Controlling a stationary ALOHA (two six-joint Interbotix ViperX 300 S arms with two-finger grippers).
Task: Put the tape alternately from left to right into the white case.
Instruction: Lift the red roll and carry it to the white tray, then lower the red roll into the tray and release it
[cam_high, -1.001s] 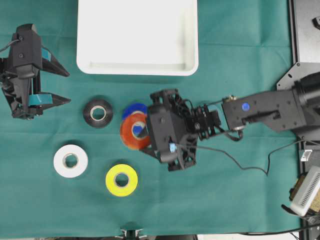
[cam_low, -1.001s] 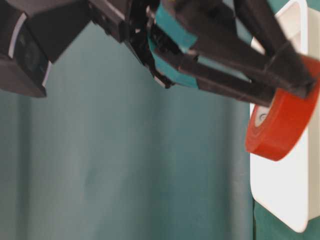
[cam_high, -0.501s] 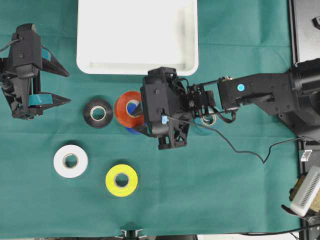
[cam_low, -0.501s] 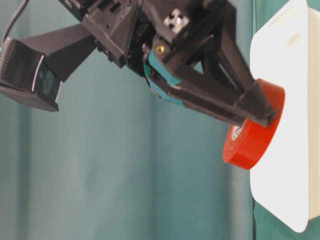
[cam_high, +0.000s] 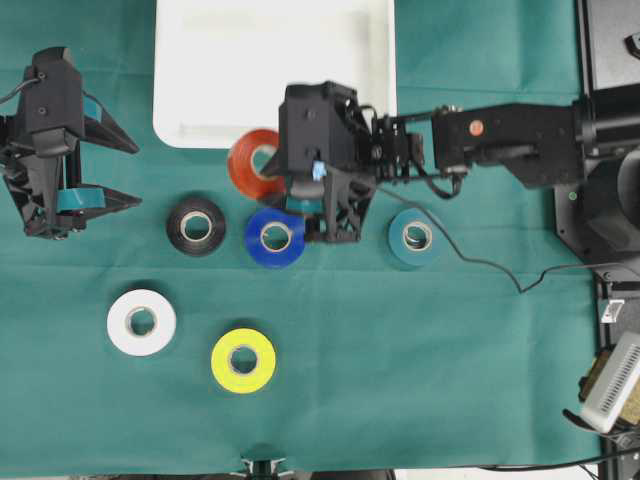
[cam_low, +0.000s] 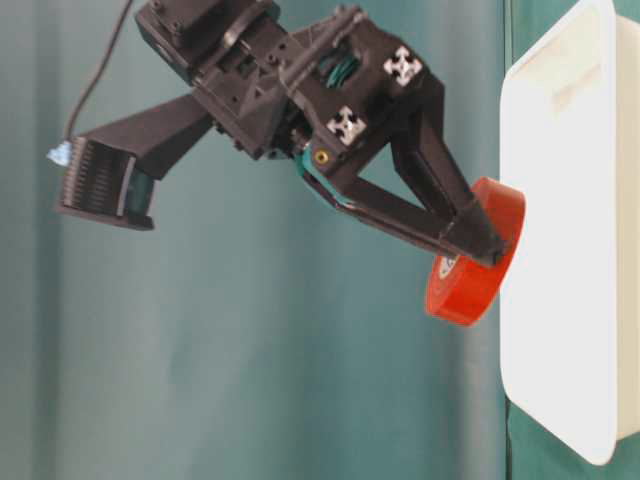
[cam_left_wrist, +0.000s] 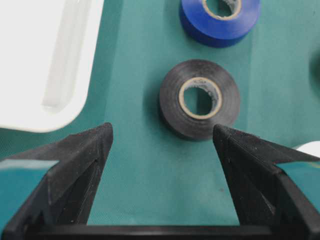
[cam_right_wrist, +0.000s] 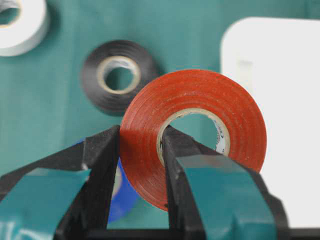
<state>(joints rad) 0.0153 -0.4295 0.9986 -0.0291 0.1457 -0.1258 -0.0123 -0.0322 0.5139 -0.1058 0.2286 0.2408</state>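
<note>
Teal roll (cam_high: 411, 236) overhead only; left wrist shows black roll (cam_left_wrist: 200, 99)

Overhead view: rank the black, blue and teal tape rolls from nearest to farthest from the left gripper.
Measured from the open left gripper at the left edge of the overhead view:
1. Black roll, just to its right and slightly below.
2. Blue roll, next along the same row, beside the black one.
3. Teal roll, far right of the row, beyond the right arm's wrist.
</note>
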